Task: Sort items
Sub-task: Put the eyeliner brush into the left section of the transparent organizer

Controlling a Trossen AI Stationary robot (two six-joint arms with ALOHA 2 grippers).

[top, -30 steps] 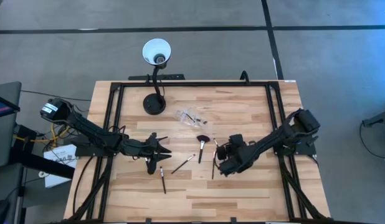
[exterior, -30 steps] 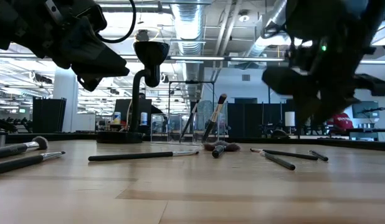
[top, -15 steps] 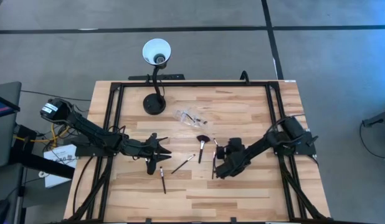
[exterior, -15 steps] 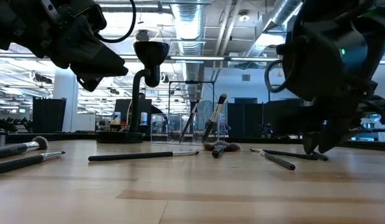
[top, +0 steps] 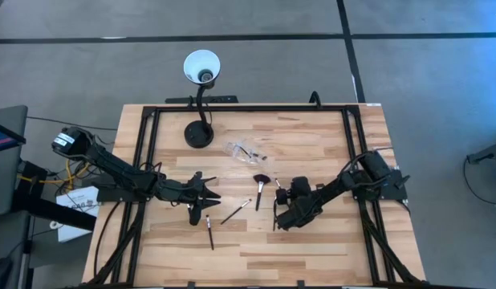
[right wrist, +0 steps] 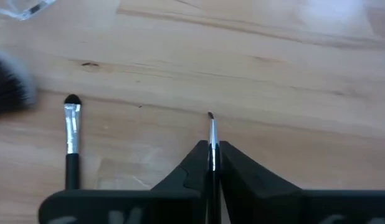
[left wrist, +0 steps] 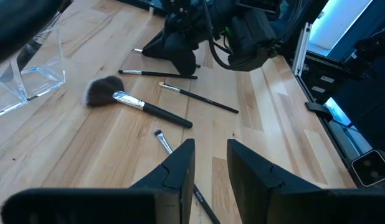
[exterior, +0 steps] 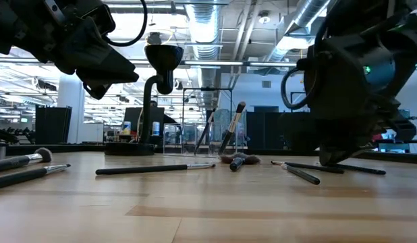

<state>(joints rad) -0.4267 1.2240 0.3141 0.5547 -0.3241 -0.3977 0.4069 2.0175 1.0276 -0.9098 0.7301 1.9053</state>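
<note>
Several slim makeup brushes lie flat on the wooden table [top: 328,249]: a fan brush [top: 260,185], a slanted one [top: 236,211] and one nearer the front [top: 209,231]. My right gripper [top: 278,212] is down at the table, right of centre, shut on a thin brush [right wrist: 210,132]. A second brush [right wrist: 71,142] lies beside it. My left gripper [top: 206,193] hovers open left of centre, above a brush [left wrist: 162,140], holding nothing. My right gripper pinches the thin brush between its two fingers [right wrist: 195,163] at the silvery ferrule [right wrist: 211,144], just behind the small dark tip [right wrist: 210,116]. The fingers slant down from the table's right side. The tip end sticks out ahead of them, low over the wood.
A clear plastic brush holder stands toward the back, with a black gooseneck lamp [top: 200,132] standing at the back left. A black frame [top: 248,108] runs along the table's far and side edges. Bare wood lies along the near edge.
My right gripper has come down to the tabletop, tipped more steeply, and shifted a little toward the table's left, ending at the thin brush. My left gripper has kept still.
</note>
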